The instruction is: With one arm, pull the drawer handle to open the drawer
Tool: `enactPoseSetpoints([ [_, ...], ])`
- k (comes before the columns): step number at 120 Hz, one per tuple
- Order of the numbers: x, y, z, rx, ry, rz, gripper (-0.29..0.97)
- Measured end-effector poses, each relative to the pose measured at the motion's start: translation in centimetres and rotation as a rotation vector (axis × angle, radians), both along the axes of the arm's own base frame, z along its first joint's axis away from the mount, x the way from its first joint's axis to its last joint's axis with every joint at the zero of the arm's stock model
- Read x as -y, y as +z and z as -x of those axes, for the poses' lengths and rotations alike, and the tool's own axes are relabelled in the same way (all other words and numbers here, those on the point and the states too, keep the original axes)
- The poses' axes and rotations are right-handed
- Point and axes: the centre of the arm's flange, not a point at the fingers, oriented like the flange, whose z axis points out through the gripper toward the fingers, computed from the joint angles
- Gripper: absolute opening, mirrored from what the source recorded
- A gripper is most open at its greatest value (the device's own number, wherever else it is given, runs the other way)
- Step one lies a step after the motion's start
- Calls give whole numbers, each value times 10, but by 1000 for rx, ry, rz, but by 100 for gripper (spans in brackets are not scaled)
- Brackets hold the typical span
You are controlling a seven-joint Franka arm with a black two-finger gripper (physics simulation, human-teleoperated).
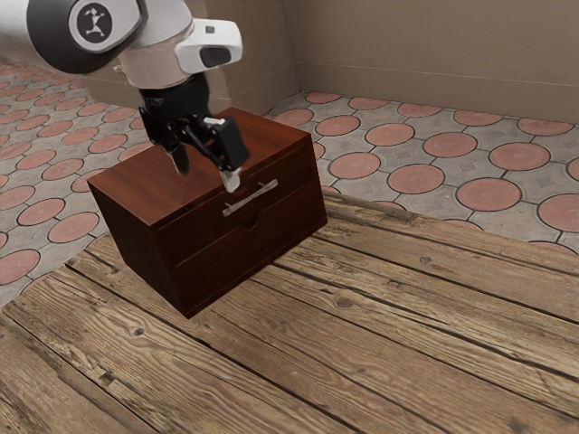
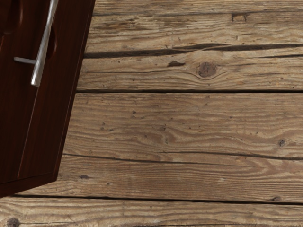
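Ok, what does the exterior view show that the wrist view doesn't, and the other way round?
The exterior view adds the white arm, its black two-finger gripper, open above the silver bar handle, the top of the dark red-brown wooden cabinet, the reddish round-tiled floor and the beige wall. The wrist view adds the handle's mounting post. Both share the cabinet's front, the handle and the weathered wooden planks.

Weathered plank table (image 1: 389,307) carries one dark wooden cabinet (image 1: 145,190); bare boards stretch out before cabinet's front.
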Motion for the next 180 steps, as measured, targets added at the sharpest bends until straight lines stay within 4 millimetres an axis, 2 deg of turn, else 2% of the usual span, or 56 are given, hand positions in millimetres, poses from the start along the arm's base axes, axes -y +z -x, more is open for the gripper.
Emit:
enactPoseSetpoints([
  [24, -16, 1, 8, -42, 32, -12, 68],
  [26, -17, 6, 10, -35, 35, -9, 68],
  [36, -25, 66, 33, 74, 53, 0, 68],
  [41, -29, 79, 38, 101, 61, 6, 68],
  [46, -34, 80, 37, 108, 69, 12, 68],
  [54, -42, 66, 23, 89, 81, 19, 68],
  [62, -43, 43, 2, 53, 78, 24, 68],
  [78, 1, -3, -39, -2, -7, 28, 68],
  [85, 10, -14, -49, -9, -23, 27, 68],
  [118, 9, -41, -67, -27, -23, 13, 68],
  [123, 10, -42, -68, -27, -24, -13, 68],
  [132, 26, -48, -73, -32, -49, -93, 68],
  [145, 20, -56, -79, -27, -33, -180, 68],
  [166, 18, -79, -91, -27, 1, -255, 68],
  [180, 29, -98, -104, -20, -8, -283, 68],
])
